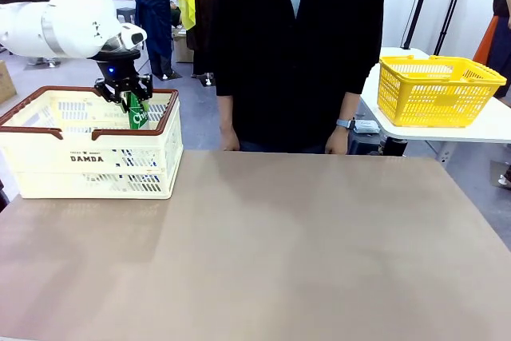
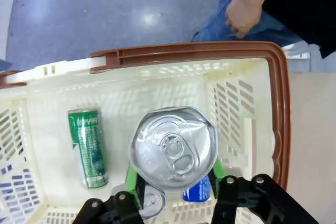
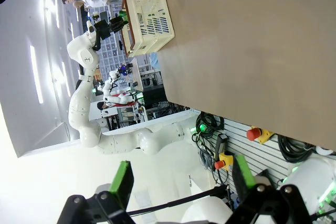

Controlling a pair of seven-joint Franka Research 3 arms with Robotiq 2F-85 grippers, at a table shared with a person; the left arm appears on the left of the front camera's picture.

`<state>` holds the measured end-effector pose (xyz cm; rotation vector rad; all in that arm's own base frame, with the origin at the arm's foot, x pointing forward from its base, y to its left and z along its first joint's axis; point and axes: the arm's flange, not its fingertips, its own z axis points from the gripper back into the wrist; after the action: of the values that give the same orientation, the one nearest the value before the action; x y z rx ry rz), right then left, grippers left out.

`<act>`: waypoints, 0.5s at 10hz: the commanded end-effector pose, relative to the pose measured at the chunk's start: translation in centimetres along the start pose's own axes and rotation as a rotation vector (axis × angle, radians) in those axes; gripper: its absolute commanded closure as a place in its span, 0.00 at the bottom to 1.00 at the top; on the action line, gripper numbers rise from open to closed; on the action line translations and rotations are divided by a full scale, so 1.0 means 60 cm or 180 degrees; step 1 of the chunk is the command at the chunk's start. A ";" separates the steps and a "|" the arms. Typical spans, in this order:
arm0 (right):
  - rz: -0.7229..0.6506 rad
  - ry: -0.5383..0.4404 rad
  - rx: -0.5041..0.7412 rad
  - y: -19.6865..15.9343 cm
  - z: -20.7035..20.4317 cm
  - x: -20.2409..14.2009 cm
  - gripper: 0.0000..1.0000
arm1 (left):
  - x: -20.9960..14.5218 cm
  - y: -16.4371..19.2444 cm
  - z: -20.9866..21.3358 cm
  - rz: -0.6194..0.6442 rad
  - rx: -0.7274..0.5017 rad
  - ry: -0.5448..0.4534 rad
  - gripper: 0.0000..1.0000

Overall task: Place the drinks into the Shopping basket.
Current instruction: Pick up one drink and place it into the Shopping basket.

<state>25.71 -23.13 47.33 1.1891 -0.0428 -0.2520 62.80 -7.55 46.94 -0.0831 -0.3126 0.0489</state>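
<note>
- Hidden or cut off: the left pincer (image 1: 127, 98) covers the top of a green can (image 1: 137, 113) in the front view, and the basket wall screens the can's base. In the left wrist view its silver lid hides most of its body, and two more cans below it are partly covered by it and by the pincer (image 2: 173, 195).
- Orientation: the green can (image 2: 173, 148) at the left pincer stands upright, long axis vertical, lid and pull tab facing the wrist camera. A second green can (image 2: 88, 148) lies flat on the basket floor, long axis running from the far wall toward the near wall.
- Container: the cream Shopping basket (image 1: 88, 167), brown-rimmed and marked "DAMDA", sits at the left of the worktop (image 1: 319, 253). Inside it are the lying green can, a blue can (image 2: 198, 191) and a can end (image 2: 149, 203) of unclear colour.
- Left pincer: green pads flank the upright can just above the basket's interior; whether they press it or have let go cannot be told.
- Right pincer (image 3: 181, 177): released, fingers spread wide, well away from the basket.
- Person: stands at the far edge of the worktop, one hand (image 2: 242, 13) just beyond the basket rim.
</note>
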 end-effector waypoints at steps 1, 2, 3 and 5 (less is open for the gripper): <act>-0.0037 -0.0002 0.0030 0.006 -0.001 -0.002 0.00 | -0.002 0.004 0.007 -0.0058 0.0028 -0.0075 0.00; -0.0037 -0.0002 0.0030 0.006 -0.001 -0.002 0.00 | -0.003 0.004 0.007 -0.0060 0.0018 -0.0086 0.00; -0.0037 -0.0002 0.0030 0.006 -0.001 -0.002 0.00 | -0.003 0.004 0.008 -0.0049 0.0021 -0.0098 0.00; -0.0037 -0.0002 0.0030 0.006 -0.001 -0.002 0.00 | -0.004 0.004 0.008 -0.0049 0.0009 -0.0106 0.00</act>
<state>25.71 -23.13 47.33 1.1891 -0.0428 -0.2520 62.86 -7.55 47.27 -0.0838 -0.3290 0.0472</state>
